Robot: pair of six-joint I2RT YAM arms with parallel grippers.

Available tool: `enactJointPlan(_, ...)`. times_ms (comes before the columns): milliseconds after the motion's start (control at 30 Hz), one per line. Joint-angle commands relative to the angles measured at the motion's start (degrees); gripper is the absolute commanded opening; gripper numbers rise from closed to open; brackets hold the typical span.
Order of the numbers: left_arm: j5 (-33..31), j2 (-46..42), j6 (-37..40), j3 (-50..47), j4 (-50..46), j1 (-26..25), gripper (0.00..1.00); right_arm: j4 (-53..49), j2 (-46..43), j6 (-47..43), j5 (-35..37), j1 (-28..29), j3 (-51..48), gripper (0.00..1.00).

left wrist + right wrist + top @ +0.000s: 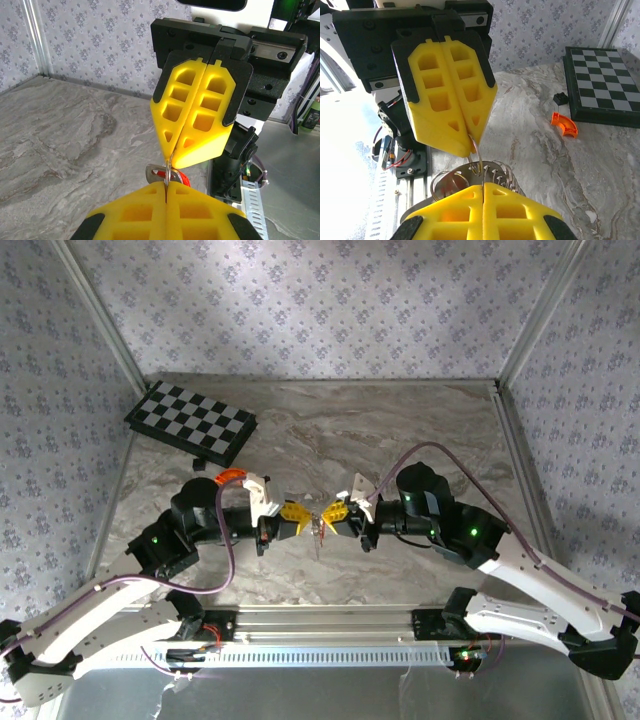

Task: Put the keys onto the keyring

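Note:
Both grippers meet tip to tip above the middle of the marble table (pixel 400 440). My right gripper is shut on a thin silvery wire loop of a key (pixel 183 178), whose red head and silvery tab hang just past its fingertips. My left gripper is shut on the keyring (pixel 465 175), a silvery oblong plate with several small wire loops along its edge. In the right wrist view the loop from the left gripper (pixel 472 140) reaches down to the keyring's edge. In the left wrist view the right gripper (pixel 171 159) is closed.
A black-and-white chessboard (pixel 190 422) (pixel 602 82) lies at the back left. Near it sit an orange curved piece (pixel 230 477) (pixel 564 125) and a small black piece (pixel 198 466) (pixel 560 98). A metal rail (pixel 330 622) runs along the near edge.

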Motion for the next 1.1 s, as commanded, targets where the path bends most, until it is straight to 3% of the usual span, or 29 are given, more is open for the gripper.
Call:
enactJointPlan(0, 1.52, 0.24, 0.89, 2.65, 2.01, -0.39, 0.00, 0.72, 0.09, -0.41, -0.46, 0.44, 2.10, 0.00)
enactJointPlan(1067, 1.02, -0.48, 1.25, 2.67, 1.18, -0.74, 0.00, 0.90, -0.49, 0.11, 0.50, -0.18, 2.05, 0.00)
